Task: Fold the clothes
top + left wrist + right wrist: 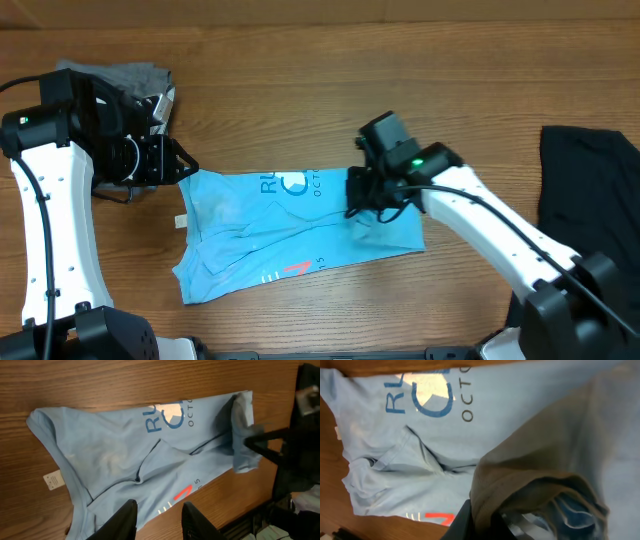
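Observation:
The sky-blue T-shirt of the clothes lies crumpled across the middle of the table, its blue print and red lettering facing up. My right gripper is shut on a bunched fold of its right end, pinched between the dark fingers. The left wrist view shows that fold raised off the table. My left gripper hovers at the shirt's left edge, open. Its two black fingers stand apart near the shirt's back left corner with nothing between them.
A grey garment is heaped at the back left behind the left arm. A black garment lies at the right edge. A small white tag sticks out from the blue shirt's left side.

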